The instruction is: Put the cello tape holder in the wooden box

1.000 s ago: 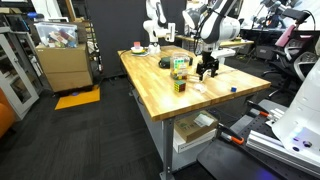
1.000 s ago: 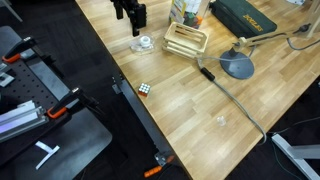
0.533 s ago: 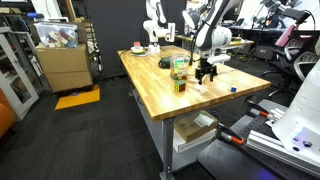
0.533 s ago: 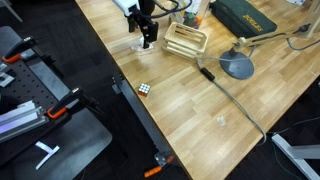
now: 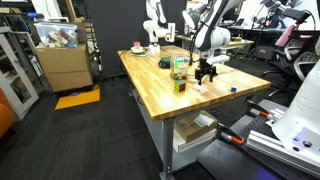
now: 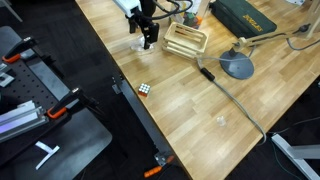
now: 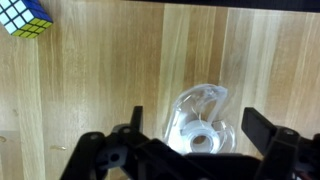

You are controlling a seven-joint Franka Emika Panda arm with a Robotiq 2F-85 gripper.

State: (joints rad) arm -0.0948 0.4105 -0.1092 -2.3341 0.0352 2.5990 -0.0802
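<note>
closer now, pincer (image 7: 192, 122) over tape holder (image 7: 202, 112)

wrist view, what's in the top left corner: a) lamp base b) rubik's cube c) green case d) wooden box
b: a rubik's cube with coloured squares lies on the wooden table there, apart from the clear tape holder lower in the picture.
</note>
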